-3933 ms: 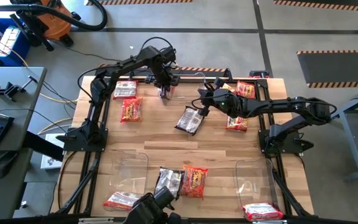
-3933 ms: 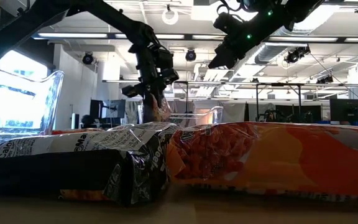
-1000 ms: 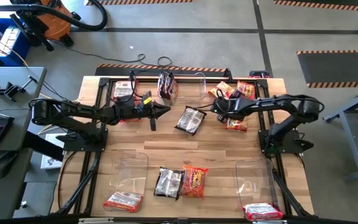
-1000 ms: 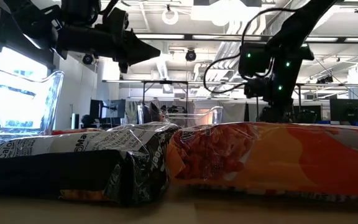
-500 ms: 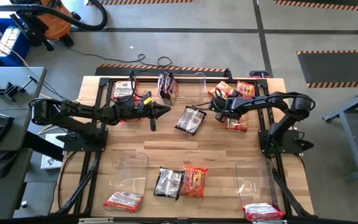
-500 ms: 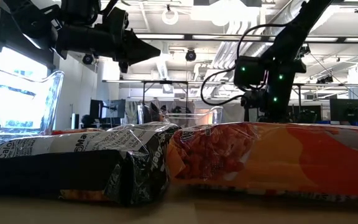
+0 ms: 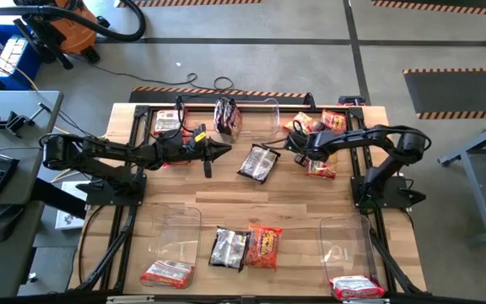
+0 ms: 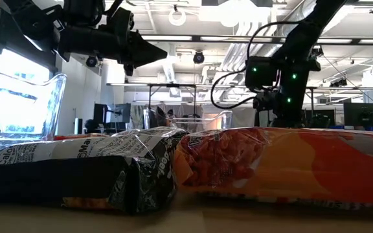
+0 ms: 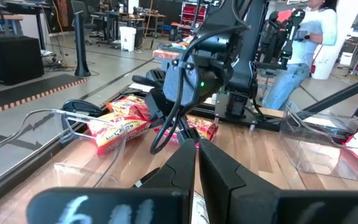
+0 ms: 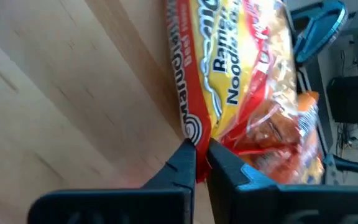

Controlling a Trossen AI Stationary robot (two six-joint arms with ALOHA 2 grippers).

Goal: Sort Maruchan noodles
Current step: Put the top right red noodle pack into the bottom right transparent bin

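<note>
Maruchan noodle packets lie scattered on the wooden table. An orange-red and yellow packet (image 10: 229,74) lies flat at the far right (image 7: 302,126), beside two more orange ones (image 7: 333,121) (image 7: 321,168). My right gripper (image 7: 294,140) slants down to it and is shut on its edge. A dark packet (image 7: 258,162) lies at the centre. My left gripper (image 7: 224,150) hovers level above the table left of centre, shut and empty. My right gripper pinches the packet's red sealed edge (image 10: 194,134) between its two fingers, at the side facing the bare wood. The fingers (image 10: 179,163) come slanting down from the table's right. The packet lies flat on the table.
Clear bins stand at the far edge (image 7: 281,112), near left (image 7: 177,232) and near right (image 7: 344,245). One packet stands in a far bin (image 7: 226,116). A dark packet (image 7: 229,247) and an orange packet (image 7: 265,245) lie near the front. Pinkish ones lie at the front corners (image 7: 167,272) (image 7: 357,287).
My right gripper has shut its fingers on the edge of the orange-red packet, after the arm came down and turned. The packet stays flat on the table.
</note>
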